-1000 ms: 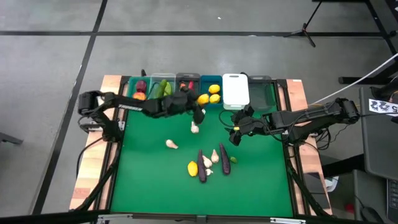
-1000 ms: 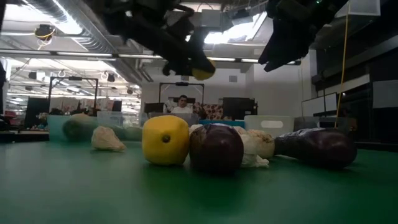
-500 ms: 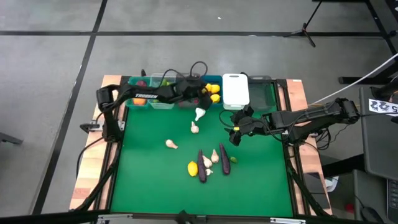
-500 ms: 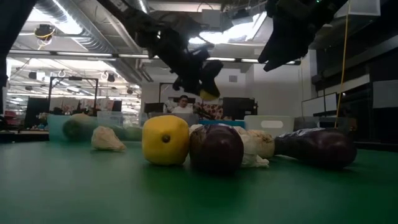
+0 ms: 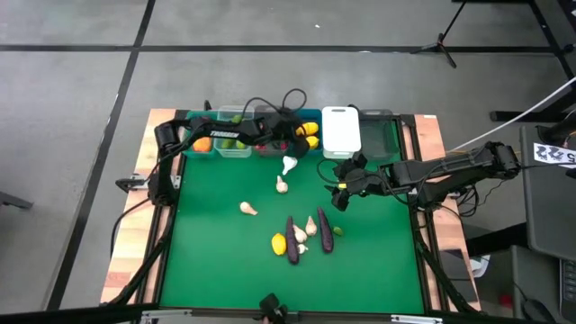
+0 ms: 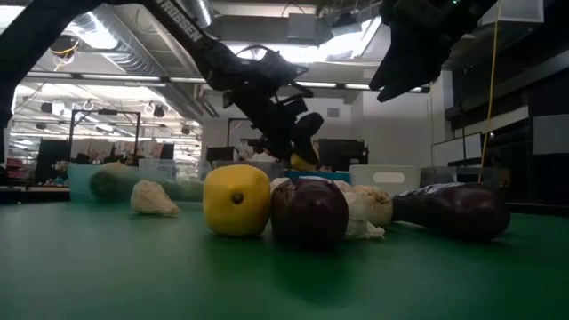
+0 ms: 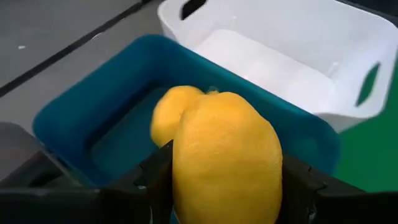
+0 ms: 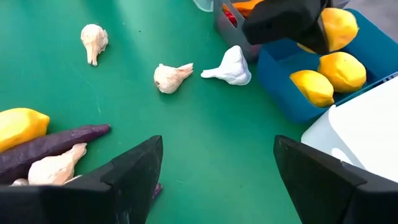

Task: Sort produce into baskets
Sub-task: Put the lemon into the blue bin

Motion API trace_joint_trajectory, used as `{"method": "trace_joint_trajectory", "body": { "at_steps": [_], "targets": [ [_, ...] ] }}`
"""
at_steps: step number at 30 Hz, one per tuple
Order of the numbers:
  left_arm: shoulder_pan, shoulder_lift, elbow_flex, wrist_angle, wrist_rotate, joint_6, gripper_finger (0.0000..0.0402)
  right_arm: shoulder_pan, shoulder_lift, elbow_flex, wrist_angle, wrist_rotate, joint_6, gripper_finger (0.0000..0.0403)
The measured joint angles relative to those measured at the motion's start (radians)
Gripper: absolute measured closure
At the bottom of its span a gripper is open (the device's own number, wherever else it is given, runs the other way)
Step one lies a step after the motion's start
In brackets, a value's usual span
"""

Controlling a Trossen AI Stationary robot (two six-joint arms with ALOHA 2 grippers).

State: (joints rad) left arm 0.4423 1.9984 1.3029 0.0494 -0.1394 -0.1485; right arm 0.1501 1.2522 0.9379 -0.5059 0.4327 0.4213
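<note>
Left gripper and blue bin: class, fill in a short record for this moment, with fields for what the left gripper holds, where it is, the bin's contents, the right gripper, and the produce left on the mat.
left gripper: shut on a lemon
position: above the blue bin
bin contents: two lemons visible
right gripper: open, empty, above the green mat
white bin: looks empty
left on mat: garlic, eggplants, one lemon
</note>
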Motion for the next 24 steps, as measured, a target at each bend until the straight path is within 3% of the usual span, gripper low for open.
{"method": "trace_joint_trajectory", "body": {
  "at_steps": [17,24],
  "targets": [
    [-0.009,-0.008,0.000,-0.058,0.016,0.107,0.0122,0.000,0.000,0.000,0.001,0.000,-0.008,0.0098],
    [-0.083,-0.161,0.000,-0.228,0.030,0.247,0.0127,0.000,0.000,0.000,-0.005,0.000,-0.008,0.0098]
  ]
}}
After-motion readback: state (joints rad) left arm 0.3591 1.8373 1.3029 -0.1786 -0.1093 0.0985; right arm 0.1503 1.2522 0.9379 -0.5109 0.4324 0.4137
